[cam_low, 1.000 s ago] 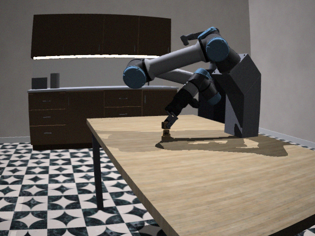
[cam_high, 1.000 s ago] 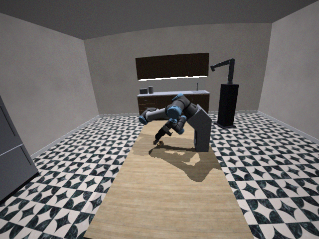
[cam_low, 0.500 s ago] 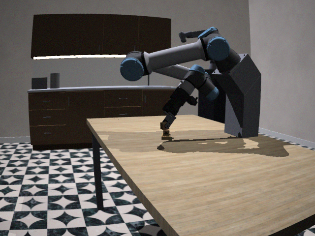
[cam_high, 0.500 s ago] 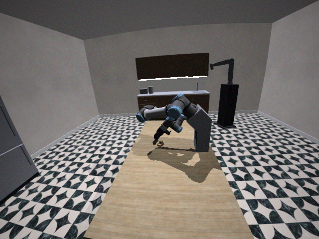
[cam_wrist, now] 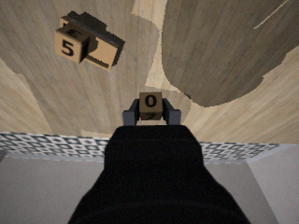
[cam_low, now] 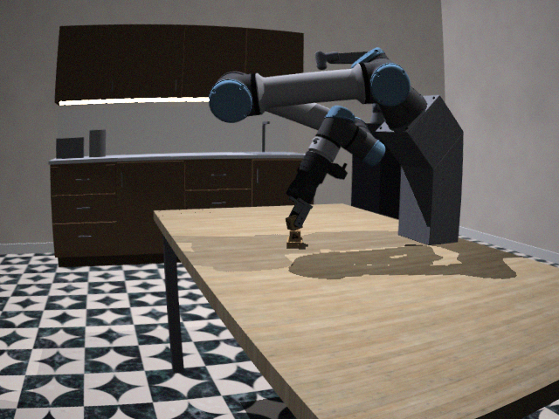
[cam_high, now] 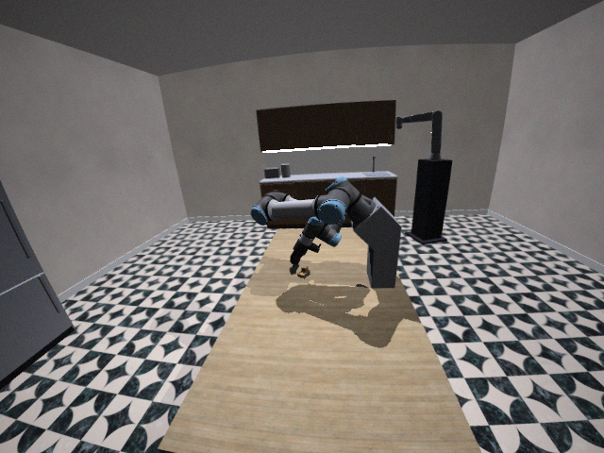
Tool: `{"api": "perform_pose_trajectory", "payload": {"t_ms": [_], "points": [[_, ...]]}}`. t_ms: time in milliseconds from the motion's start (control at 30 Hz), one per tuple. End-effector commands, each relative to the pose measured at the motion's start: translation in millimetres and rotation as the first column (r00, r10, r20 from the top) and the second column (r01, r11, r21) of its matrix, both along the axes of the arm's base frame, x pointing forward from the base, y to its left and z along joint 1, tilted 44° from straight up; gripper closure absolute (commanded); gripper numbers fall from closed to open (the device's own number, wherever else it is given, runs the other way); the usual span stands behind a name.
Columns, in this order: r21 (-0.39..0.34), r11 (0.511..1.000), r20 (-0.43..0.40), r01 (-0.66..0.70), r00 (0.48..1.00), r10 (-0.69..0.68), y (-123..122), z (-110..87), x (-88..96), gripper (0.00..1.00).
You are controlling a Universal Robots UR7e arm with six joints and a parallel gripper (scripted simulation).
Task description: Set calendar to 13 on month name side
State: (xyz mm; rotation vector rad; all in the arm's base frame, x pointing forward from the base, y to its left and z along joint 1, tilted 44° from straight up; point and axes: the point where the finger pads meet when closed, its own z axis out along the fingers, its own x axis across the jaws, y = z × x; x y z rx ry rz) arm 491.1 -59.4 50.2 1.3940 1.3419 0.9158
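Wrist view: the black two-finger hand is pinching a small brown wooden cube by two opposite sides, one finger against each. A black 0 shows upright on one face of this cube, with another digit partly visible below it; the exterior view has the cube tilted and raised, just above the tray. That tray, a small light wooden one with a dark side wall, rests on the pale wooden bench. In it, at one end, sits a second wooden cube with black digits, showing a 5 and, on an adjoining face, what looks like a 3; the other end is open. The month's name cannot be read. From the top view, the tray lies nearer the bench's far edge than its near one, between the left edge and the angular grey pedestal standing by the right edge

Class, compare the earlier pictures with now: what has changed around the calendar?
The arm's elbow has risen, and the tool has swung steeper. Nothing was visibly taken hold of or let go: the held cube stays in the fingers. The tray stays put, the other cube on it.
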Motion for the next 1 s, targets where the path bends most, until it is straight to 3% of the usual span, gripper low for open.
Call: {"api": "perform_pose_trajectory", "payload": {"t_ms": [0,467,967], "points": [[0.001,1.000,-0.018,0.000,1.000,0.000,0.9,-0.3,-1.3,0.40],[0.003,1.000,-0.030,0.002,1.000,-0.002,0.2,-0.3,-0.2,0.40],[0.017,1.000,-0.109,0.014,0.994,-0.012,-2.8,0.4,4.4,0.40]]}}
